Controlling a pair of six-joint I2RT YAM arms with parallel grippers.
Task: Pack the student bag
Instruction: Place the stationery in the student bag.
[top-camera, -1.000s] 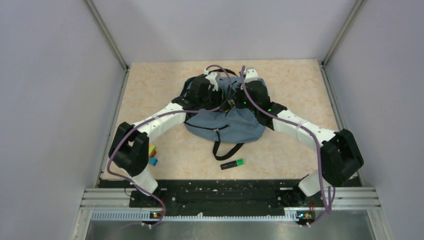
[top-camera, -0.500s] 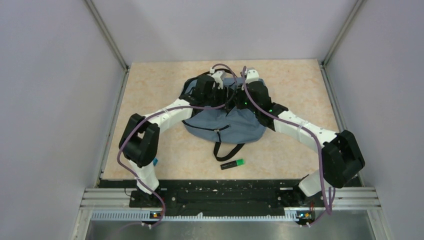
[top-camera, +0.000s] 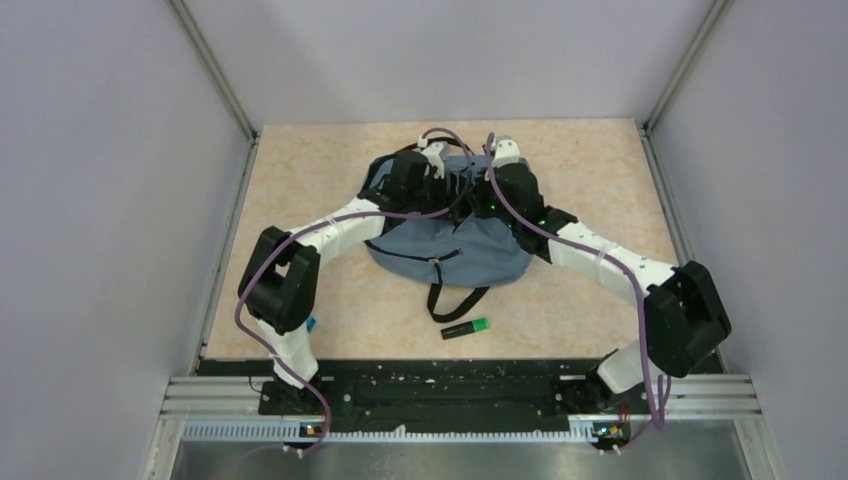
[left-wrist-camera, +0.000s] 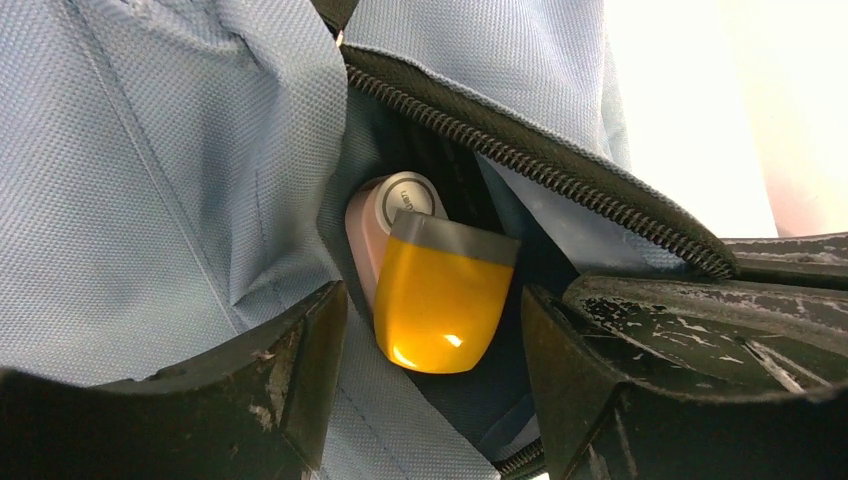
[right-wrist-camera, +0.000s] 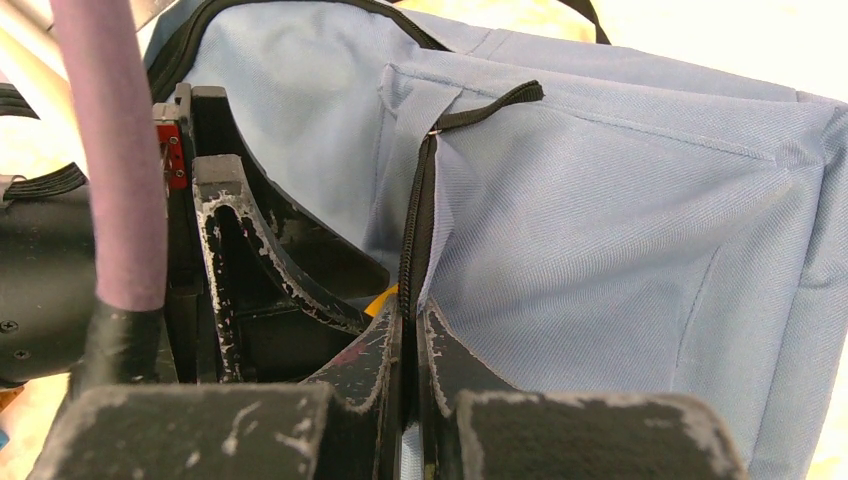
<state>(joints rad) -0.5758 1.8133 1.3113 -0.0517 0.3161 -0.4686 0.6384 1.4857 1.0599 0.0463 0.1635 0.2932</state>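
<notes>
Two grippers at bag (left-wrist-camera: 130, 150) opening: left gripper (left-wrist-camera: 432, 312) spread wide, gaps flanking yellow marker (left-wrist-camera: 440, 300) inside; right gripper (right-wrist-camera: 410, 335) pinches zipper edge (right-wrist-camera: 415, 220).

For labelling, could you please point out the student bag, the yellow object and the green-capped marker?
student bag (top-camera: 485, 252): top external, front panel.
yellow object (left-wrist-camera: 437, 305): left wrist, glossy face.
green-capped marker (top-camera: 462, 329): top external, black barrel.
</notes>
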